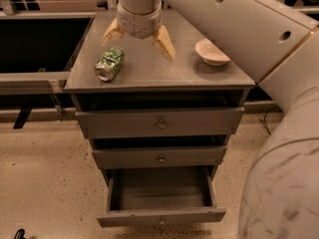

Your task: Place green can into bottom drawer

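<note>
The green can (109, 62) lies on its side on the left part of the grey cabinet top (159, 73). My gripper (139, 40) hangs above the middle of the top, just right of the can and apart from it. Its two cream fingers (164, 43) are spread wide and hold nothing. The bottom drawer (160, 216) is pulled out, and its inside shows nothing in it. The two drawers above it are partly open.
A cream bowl (212, 52) stands on the right part of the cabinet top. My white arm (279, 83) fills the right side of the view. Dark bins and a metal rail (35, 76) flank the cabinet on the left. Speckled floor lies in front.
</note>
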Robot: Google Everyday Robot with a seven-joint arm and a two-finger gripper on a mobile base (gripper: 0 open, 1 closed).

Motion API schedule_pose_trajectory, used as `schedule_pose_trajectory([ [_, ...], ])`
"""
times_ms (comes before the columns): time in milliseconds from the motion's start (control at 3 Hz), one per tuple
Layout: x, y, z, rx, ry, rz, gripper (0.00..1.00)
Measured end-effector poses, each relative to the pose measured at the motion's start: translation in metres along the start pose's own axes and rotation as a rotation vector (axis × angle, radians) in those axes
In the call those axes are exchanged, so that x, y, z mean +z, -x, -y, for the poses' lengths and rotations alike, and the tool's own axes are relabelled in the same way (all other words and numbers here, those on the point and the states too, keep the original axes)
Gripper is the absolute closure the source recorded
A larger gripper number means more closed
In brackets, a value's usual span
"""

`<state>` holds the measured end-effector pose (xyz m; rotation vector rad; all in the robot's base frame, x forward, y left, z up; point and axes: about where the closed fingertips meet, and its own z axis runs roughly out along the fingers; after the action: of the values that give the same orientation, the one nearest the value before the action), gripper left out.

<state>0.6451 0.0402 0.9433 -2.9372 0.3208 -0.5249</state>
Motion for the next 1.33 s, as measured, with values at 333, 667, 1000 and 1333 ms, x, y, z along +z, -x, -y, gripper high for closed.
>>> schedule_pose_trajectory([
  [333,0.001,-0.003,0.004,-0.011,-0.001,-0.004,0.0],
  [667,-0.001,-0.017,0.014,-0.02,0.002,-0.024,0.0],
  [1000,0.006,-0.048,0.032,-0.028,-0.004,-0.056,0.0],
  [1333,0.01,-0.069,0.044,-0.021,-0.004,-0.09,0.0],
])
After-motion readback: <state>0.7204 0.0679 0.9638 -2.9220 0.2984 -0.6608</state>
